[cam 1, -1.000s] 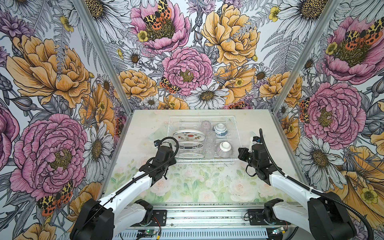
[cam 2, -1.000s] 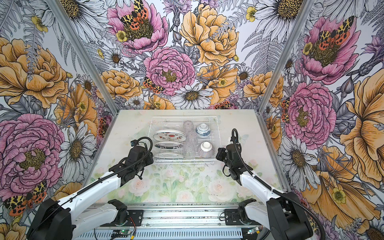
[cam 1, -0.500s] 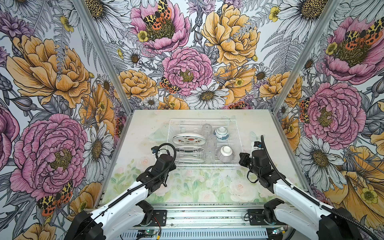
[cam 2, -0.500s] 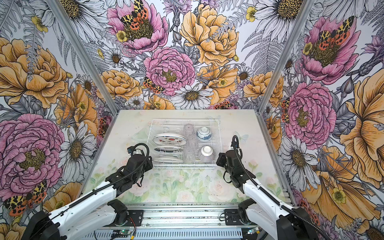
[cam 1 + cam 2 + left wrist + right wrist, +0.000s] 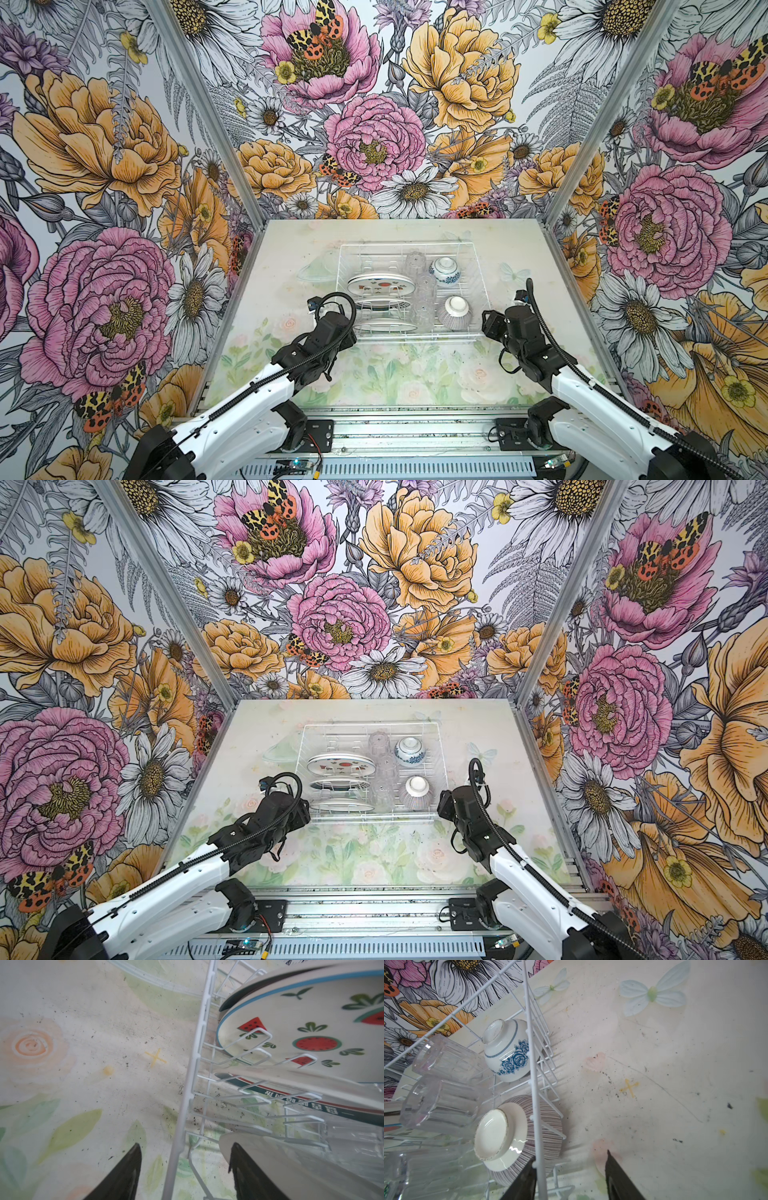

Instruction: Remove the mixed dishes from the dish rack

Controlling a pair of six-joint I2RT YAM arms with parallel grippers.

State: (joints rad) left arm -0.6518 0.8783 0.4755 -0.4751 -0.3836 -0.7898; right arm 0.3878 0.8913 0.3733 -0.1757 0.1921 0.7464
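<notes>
Left hand [image 5: 186, 1145], right hand [image 5: 571, 1154] low at dish rack [image 5: 187, 1093] — each agape astride its rim, empty.

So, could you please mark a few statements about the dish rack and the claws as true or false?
1. The floral bowl and the ribbed bowl sit foot-up in the dish rack. True.
2. The watermelon-print plate lies flat. False: it stands in the rack's slots.
3. The ribbed bowl is nearer the right claw than the floral bowl. True.
4. The left claw is shut. False: it is open, astride the rack's side wire.
</notes>
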